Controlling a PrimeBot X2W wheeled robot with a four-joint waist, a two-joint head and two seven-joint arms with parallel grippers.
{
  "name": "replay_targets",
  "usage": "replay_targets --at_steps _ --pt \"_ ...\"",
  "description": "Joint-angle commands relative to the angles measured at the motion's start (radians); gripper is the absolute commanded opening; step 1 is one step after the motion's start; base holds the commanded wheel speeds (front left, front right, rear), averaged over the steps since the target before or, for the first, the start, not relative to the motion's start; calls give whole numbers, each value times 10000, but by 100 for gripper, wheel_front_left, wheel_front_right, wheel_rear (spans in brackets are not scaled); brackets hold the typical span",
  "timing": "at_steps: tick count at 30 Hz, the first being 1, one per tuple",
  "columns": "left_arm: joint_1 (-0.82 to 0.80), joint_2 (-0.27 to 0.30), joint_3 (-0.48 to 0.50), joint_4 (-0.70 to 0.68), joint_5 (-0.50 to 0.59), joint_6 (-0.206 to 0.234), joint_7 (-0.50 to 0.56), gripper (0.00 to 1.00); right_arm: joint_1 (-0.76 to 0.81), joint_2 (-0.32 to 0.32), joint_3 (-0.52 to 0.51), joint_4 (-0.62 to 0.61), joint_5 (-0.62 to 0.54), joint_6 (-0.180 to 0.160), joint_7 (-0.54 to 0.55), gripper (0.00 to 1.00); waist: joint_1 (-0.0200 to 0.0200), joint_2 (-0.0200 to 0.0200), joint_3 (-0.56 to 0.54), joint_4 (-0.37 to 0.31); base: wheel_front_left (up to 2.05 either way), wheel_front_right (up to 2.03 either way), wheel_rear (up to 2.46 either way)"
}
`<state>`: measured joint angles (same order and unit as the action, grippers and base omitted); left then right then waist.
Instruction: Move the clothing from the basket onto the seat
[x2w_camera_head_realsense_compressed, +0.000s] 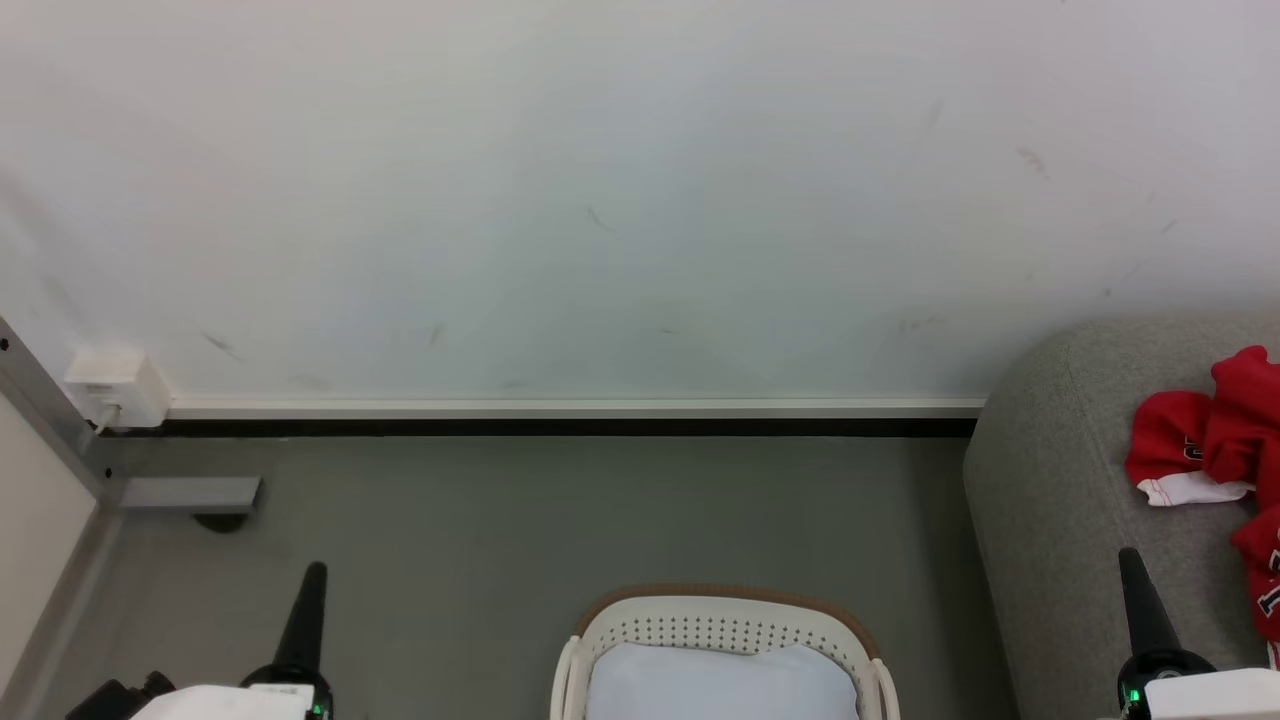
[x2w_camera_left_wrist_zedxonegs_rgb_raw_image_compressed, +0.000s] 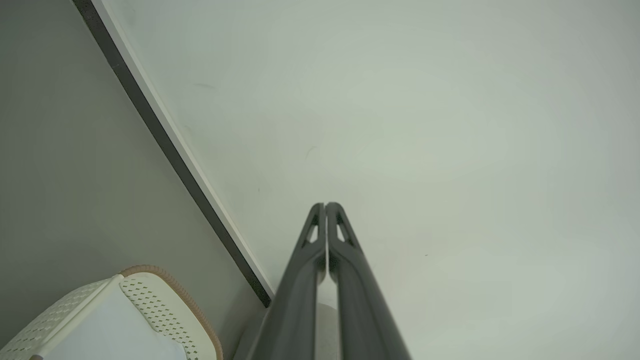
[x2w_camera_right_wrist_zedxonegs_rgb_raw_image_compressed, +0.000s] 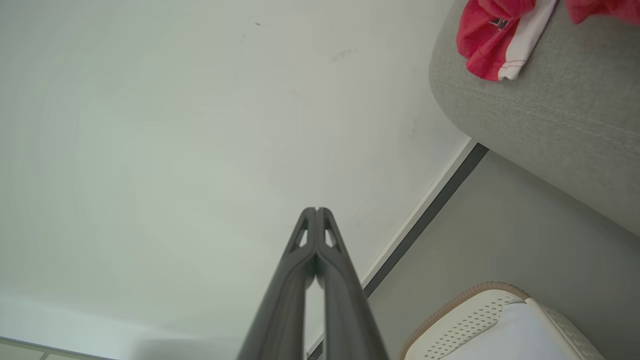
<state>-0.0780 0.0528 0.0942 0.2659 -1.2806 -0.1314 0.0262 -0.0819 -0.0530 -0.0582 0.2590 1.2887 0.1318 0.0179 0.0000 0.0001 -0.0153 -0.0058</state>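
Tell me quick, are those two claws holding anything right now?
Left claw: closed, holding nothing.
Right claw: closed, holding nothing.

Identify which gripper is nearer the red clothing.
The right gripper, by the sofa where the clothing lies; the left gripper is across the basket.

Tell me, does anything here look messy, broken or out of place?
Only small things. The red clothing lies in a crumpled heap on the grey sofa, unfolded. The white wall carries faint scuff marks. The basket stands upright on the floor; nothing looks spilled or broken.
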Motion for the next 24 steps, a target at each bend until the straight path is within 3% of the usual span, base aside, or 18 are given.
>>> replay_targets --at_steps 1,24 --pt "-190 43 74 -98 -294 9 57 0 -255 -51 -60 -97 253 -13 65 0 0 -1 5 2 0 0 0" --pt "-291 12 162 -158 -2058 12 549 0 -274 -45 -332 -137 2028 -17 572 0 0 -1 96 32 0 0 0"
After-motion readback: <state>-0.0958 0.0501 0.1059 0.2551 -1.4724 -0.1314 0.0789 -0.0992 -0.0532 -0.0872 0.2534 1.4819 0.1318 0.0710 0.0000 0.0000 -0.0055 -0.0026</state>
